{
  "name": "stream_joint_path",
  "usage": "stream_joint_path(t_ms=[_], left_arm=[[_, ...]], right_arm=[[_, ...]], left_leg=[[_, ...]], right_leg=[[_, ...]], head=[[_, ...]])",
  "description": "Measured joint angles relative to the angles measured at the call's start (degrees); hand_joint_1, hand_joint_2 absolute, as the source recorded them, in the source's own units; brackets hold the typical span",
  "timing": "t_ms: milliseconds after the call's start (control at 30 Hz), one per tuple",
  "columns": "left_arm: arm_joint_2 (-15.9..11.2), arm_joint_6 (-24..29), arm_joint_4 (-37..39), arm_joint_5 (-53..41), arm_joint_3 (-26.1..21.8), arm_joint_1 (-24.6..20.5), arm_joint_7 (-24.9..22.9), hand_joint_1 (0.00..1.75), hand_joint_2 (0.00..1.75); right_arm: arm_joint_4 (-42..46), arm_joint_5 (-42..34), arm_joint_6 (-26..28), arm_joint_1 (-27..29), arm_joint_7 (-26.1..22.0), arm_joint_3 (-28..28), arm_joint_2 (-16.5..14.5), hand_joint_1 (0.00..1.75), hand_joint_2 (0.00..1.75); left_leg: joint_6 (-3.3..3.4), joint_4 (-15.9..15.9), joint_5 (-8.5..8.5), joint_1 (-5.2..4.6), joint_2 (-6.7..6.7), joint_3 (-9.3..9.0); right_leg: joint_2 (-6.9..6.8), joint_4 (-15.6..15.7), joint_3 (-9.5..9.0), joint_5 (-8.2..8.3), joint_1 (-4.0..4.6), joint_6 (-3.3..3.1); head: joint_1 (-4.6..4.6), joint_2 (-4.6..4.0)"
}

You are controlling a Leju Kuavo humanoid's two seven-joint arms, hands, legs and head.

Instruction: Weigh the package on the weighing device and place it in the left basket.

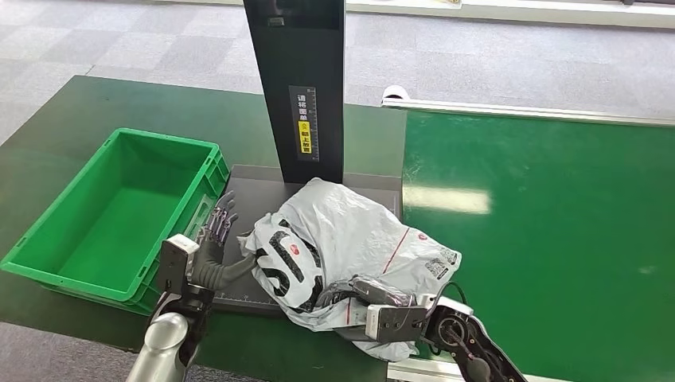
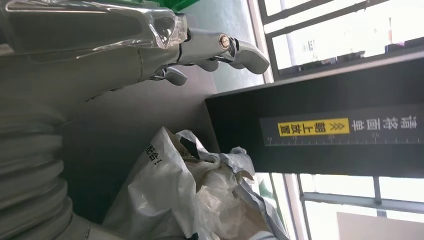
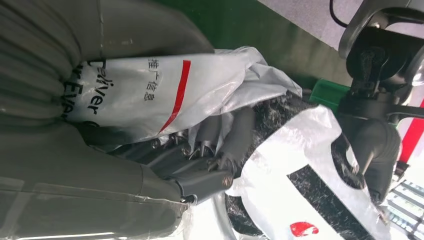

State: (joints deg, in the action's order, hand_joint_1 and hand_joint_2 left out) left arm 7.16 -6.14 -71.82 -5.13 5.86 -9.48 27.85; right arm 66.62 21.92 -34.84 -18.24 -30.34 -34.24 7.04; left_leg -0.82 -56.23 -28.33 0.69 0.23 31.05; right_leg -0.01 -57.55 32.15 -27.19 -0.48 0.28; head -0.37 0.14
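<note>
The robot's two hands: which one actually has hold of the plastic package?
The right hand: its fingers dig into the white package. The left hand has its fingers spread beside the bag.

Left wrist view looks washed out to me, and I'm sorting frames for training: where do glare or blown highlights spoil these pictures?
Left wrist view: windows blown white behind the dark column. Head view: pale glare streak on the green belt. Right wrist view: blown highlights at the lower right and on the bag's lower part, package print readable.
</note>
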Motion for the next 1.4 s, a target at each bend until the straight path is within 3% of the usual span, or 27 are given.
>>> stream_joint_path(t_ms=[333, 500, 967, 1400], left_arm=[[0.09, -0.22, -0.28, 2.73, -0.95, 0.53, -0.33, 0.00, 1.75], [0.43, 2.71, -0.96, 3.31, -1.84, 1.08, 0.44, 0.00, 1.75], [0.97, 4.41, -2.04, 3.86, -3.44, 1.67, 0.87, 0.00, 1.75], [1.88, 23.71, -9.43, 13.92, -11.53, 3.34, 10.24, 0.00, 1.75]], right_arm=[[0.41, -1.37, 2.97, -0.10, -1.16, 0.34, -0.31, 0.00, 1.75], [1.80, -4.26, 5.18, 0.15, -1.25, 2.72, -1.67, 0.00, 1.75], [3.35, -5.51, 5.42, 0.70, -1.29, 5.44, -2.85, 0.00, 1.75], [5.56, -11.44, 5.64, 2.71, -1.07, 8.03, -3.31, 0.00, 1.75]], left_leg=[[0.00, 0.00, 0.00, 0.00, -0.01, 0.01], [0.00, 0.00, 0.00, 0.00, 0.00, 0.00], [0.00, 0.00, 0.00, 0.00, -0.02, 0.00], [0.00, 0.01, 0.00, 0.00, 0.01, 0.01]], right_leg=[[0.00, 0.00, 0.00, 0.00, 0.00, 0.00], [0.00, 0.00, 0.00, 0.00, 0.00, 0.00], [0.00, 0.00, 0.00, 0.00, 0.00, 0.00], [0.00, -0.01, 0.00, 0.00, 0.01, 0.00]], head=[[0.01, -0.01], [0.00, 0.00], [0.00, -0.01], [0.01, -0.01]])
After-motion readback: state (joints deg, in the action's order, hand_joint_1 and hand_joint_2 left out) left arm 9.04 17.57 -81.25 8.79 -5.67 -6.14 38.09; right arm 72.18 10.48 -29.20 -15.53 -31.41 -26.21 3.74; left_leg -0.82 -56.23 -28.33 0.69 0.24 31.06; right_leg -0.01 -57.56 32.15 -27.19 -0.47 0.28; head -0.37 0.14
